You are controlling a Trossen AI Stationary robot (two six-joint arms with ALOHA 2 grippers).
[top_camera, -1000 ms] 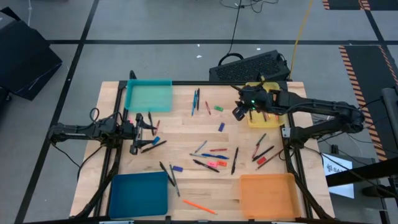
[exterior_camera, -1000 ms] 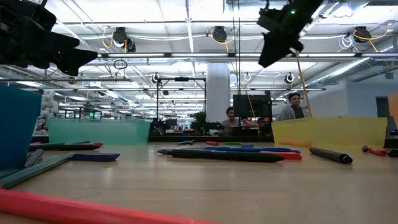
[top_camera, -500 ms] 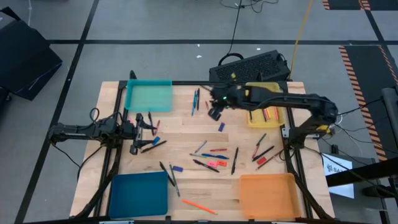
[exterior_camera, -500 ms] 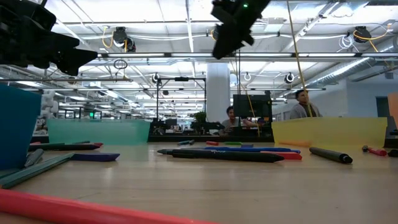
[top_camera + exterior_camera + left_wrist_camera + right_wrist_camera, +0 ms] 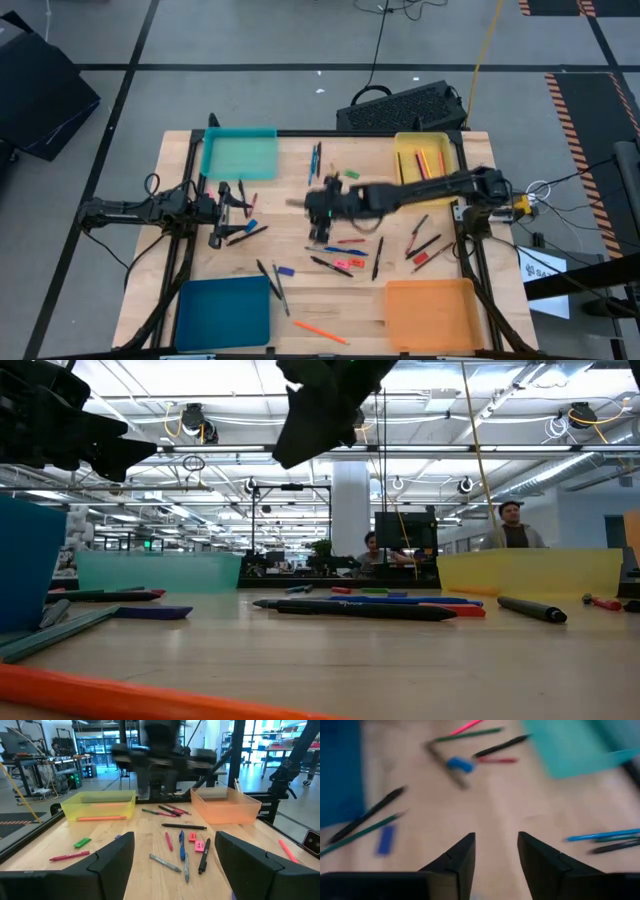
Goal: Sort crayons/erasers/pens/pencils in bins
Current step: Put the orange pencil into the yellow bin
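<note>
Step in hand (judged): the right arm is stretched across the table toward the scatter at its middle, seemingly for a fresh pick. It would be done well if one item is singled out, the fingers are lined up across its length, and the descent is kept clear of neighbours lying close by.

Right claw (image 5: 320, 208): set above the table's centre, just left of the pens (image 5: 330, 265) and pencils (image 5: 350, 241) scattered there. In the right wrist view its fingers (image 5: 454, 861) are seen apart with bare wood in the gap; nothing is held and nothing touched.

Left claw (image 5: 240, 200): parked at the left side, near a few sticks and a blue eraser (image 5: 251, 225). In the left wrist view its fingers (image 5: 112, 860) are spread wide, empty.

Bins: teal bin (image 5: 239, 156) far left, appearing bare; yellow bin (image 5: 425, 166) far right, several red and orange sticks inside; blue bin (image 5: 222, 312) near left, appearing bare; orange bin (image 5: 428, 313) near right, appearing bare.

Loose items: a green eraser (image 5: 351, 174) far of centre; a pink eraser (image 5: 356, 262) near centre; an orange pencil (image 5: 320, 332) between the two near bins. Most sorting is judged outstanding.
</note>
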